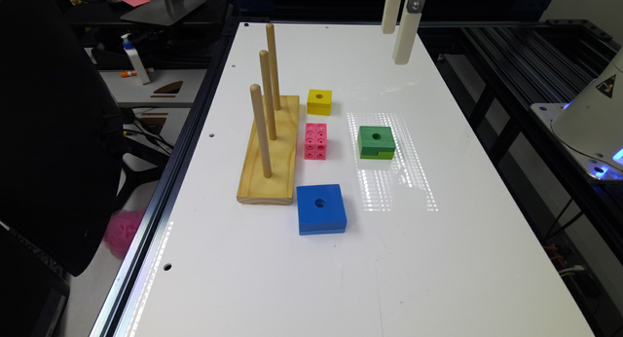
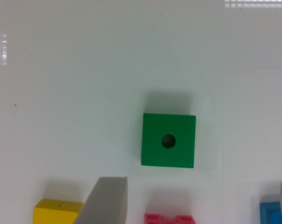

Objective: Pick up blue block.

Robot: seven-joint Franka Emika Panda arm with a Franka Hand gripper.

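Gripper: our gripper hangs high over the middle of the bench, holding nothing; in the wrist view one finger sits well apart from the sliver of the other at the frame edge, so we read it as spread.
Progress: by our judgement nothing of the pick is done yet; the block lies untouched, and reaching over, coming down, closing and lifting all remain.
Blue block, place: the blue block rests flat on the bench, well apart from the gripper, far below it and toward the near end, just beside the near corner of the peg board. In the wrist view we catch only its corner next to that second finger.
Blue block, look: bright blue, flat and square, with a round hole in the middle and a thin seam low on its sides; the largest block we see.
Neighbours: the green block lies almost straight under the gripper, with the pink block and yellow cube nearer the board; none touches the blue one.
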